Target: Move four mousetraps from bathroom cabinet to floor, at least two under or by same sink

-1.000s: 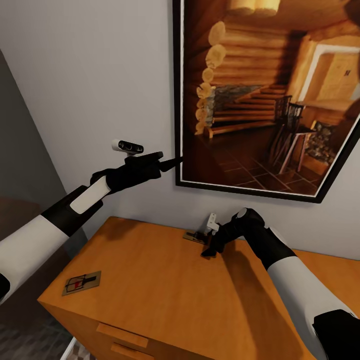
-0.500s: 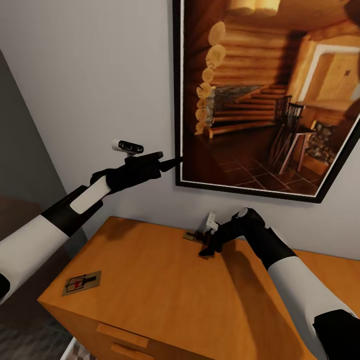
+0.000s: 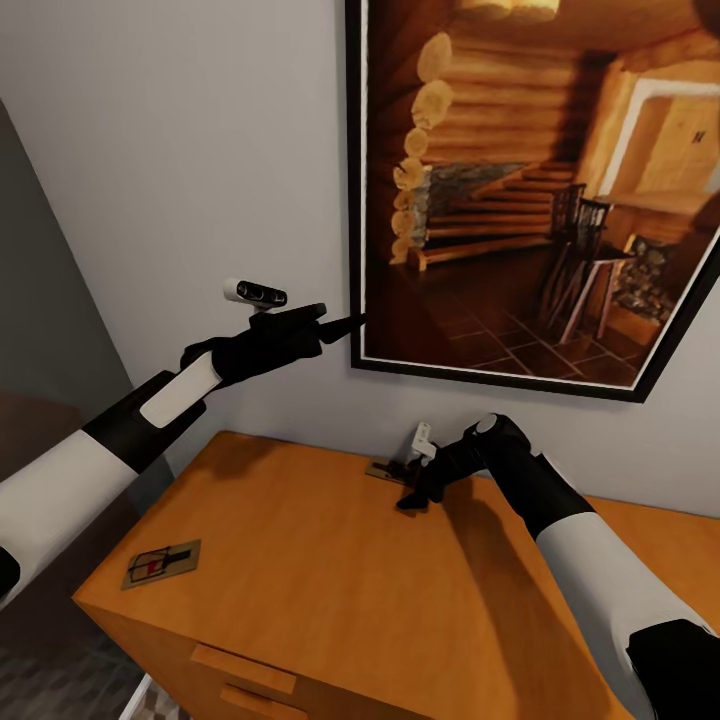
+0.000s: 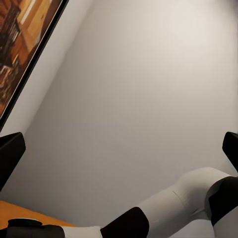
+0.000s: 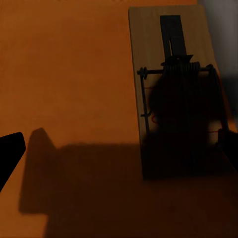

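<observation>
Right claw (image 3: pixel 413 499) low over orange-brown wooden cabinet (image 3: pixel 330 590) top.
Open, empty, above tan wooden mousetrap (image 5: pixel 178 89); second mousetrap (image 3: pixel 161 564) near front-left corner; left claw (image 3: pixel 345 323) raised, spread, empty.

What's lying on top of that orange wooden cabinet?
Two mousetraps lie flat on the cabinet: one near its front left corner, another by the wall, partly covered by the right gripper hovering over it. The rest of the top beneath the arm is hidden.
</observation>
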